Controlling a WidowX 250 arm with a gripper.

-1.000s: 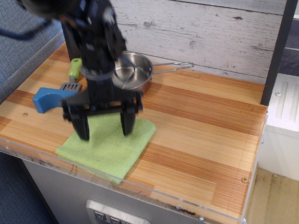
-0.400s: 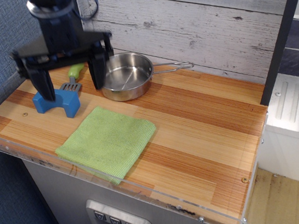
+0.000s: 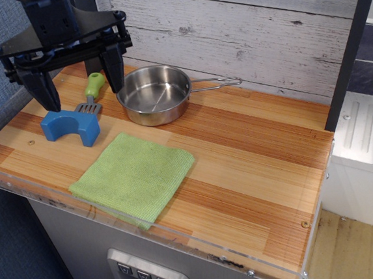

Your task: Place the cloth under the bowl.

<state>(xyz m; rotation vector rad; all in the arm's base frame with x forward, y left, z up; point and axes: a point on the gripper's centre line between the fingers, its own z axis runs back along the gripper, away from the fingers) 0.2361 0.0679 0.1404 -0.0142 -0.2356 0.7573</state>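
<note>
Over at the back left corner of the bench, the gripper hung high with its two black fingers spread wide apart, nothing between them. Beneath it sat a blue arch-shaped block near the left edge, and a green-handled spatula lay just behind the block, head toward it.

Moving right, the cloth lay flat at the front edge, left of centre, one corner almost at the clear lip of the bench. It looked soft, light and limp: a pinch at a corner or along an edge would likely lift it, though it would droop and fold rather than hold its shape, and the woven nap should give the pads decent grip.

Behind it, toward the back wall, sat the bowl, apart from the cloth, its thin wire handle pointing right along the wall. Being shiny, rigid steel, it would probably be slippery and fairly light; the rim seemed the soundest place to grasp, the handle looking too slim to steady it. The right half of the bench held nothing.
</note>
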